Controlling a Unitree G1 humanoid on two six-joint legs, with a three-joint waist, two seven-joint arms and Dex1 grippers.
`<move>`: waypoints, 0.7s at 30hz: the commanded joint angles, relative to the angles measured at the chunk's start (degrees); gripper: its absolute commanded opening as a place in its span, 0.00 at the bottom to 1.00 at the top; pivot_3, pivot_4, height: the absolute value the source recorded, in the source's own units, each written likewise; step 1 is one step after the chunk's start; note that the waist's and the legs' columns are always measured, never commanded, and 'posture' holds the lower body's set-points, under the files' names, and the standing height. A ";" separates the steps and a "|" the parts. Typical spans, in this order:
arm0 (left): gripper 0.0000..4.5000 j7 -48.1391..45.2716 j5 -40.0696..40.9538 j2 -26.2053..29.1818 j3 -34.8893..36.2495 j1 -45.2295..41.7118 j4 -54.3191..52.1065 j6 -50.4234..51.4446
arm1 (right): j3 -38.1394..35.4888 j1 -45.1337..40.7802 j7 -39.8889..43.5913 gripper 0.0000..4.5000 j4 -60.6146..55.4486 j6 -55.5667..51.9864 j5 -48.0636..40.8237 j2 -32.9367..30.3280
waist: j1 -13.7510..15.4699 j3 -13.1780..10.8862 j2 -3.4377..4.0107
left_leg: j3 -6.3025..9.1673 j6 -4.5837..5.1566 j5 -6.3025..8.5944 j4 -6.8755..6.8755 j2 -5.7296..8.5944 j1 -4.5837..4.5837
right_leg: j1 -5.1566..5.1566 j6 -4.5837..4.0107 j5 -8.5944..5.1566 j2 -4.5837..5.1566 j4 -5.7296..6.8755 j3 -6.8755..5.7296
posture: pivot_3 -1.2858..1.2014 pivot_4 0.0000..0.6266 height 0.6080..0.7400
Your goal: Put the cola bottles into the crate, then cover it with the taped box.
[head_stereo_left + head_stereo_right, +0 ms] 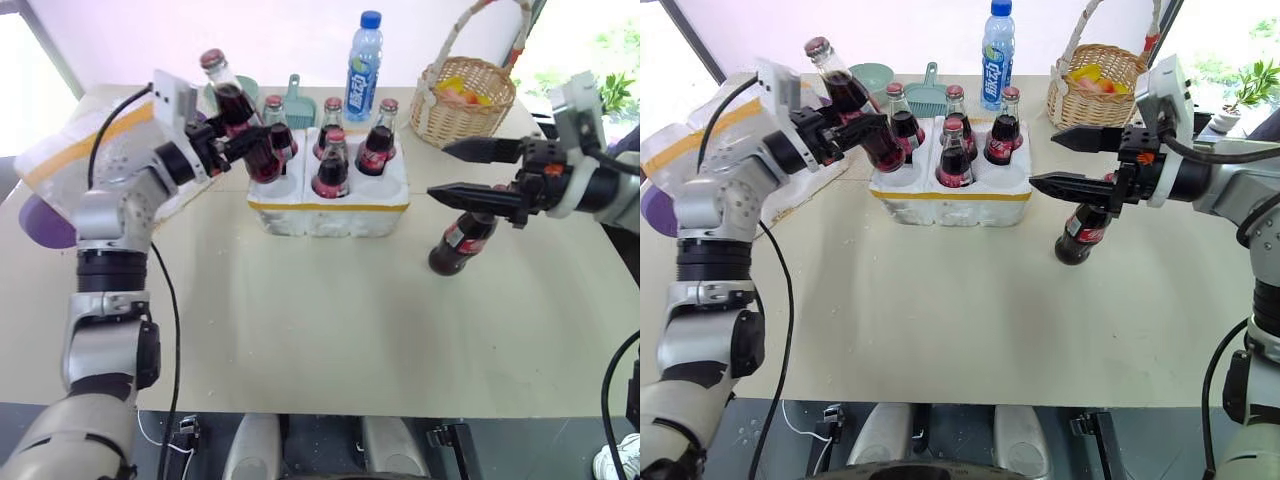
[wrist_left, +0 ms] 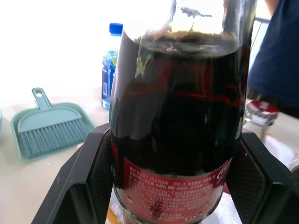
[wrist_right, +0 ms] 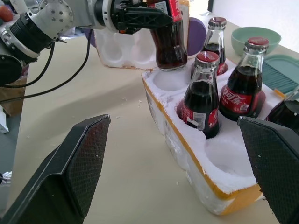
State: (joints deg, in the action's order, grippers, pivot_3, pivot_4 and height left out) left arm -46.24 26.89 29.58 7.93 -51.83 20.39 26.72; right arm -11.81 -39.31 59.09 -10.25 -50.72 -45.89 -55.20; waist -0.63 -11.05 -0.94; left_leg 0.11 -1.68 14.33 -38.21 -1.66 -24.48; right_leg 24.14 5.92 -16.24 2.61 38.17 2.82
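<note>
A clear blue-capped water bottle (image 1: 364,65) is standing upright at the back of the beige worktop (image 1: 330,320), with a green dustpan (image 1: 297,103) lying beside it and a wicker basket (image 1: 465,95) sitting nearby.

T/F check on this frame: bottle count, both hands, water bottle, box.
1. The left hand grips a cola bottle. True.
2. Six bottles sit in the crate. False: four do; one is in the left hand, and a loose bottle stands on the table.
3. The right hand is shut on a bottle. False: it is open, holding nothing.
4. The water bottle stands behind the crate. True.
5. The taped box covers the crate. False: it lies to the crate's left, and the crate is uncovered.
</note>
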 commanded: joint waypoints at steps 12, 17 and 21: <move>0.59 -3.36 -5.32 -1.45 -5.57 1.85 -2.69 -2.08 | -2.88 1.19 -2.80 1.00 -2.12 0.71 -0.97 0.20 | 0.07 0.00 0.00 | 0.03 0.00 0.00 -0.01 0.04 -0.01 | -0.03 0.01 0.00 0.03 -0.02 0.00 | 0.52 0.24 1.00; 0.59 -2.85 -11.34 -2.16 -10.13 2.77 0.45 -6.19 | -1.94 2.36 -2.52 1.00 -2.21 2.25 0.84 -0.17 | -0.01 0.00 0.00 | 0.03 0.00 0.00 0.00 0.03 -0.01 | -0.03 0.01 0.00 0.02 -0.02 0.00 | 0.52 0.24 1.00; 0.59 -1.49 -14.10 -4.65 -11.55 1.41 5.31 -8.12 | -0.89 3.02 -1.93 1.00 -2.64 3.76 2.25 -0.28 | -0.03 0.04 0.06 | 0.01 0.00 0.00 0.00 0.03 0.03 | -0.03 0.01 0.00 0.02 0.02 0.01 | 0.52 0.24 1.00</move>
State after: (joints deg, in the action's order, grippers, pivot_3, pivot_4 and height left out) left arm -48.25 13.83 25.81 -2.69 -49.65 24.43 20.10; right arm -11.96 -35.66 56.78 -11.12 -48.39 -43.71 -54.94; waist -0.66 -11.01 -0.88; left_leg 0.11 -1.67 14.33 -38.22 -1.63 -24.43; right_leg 24.10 5.93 -16.24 2.62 38.19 2.84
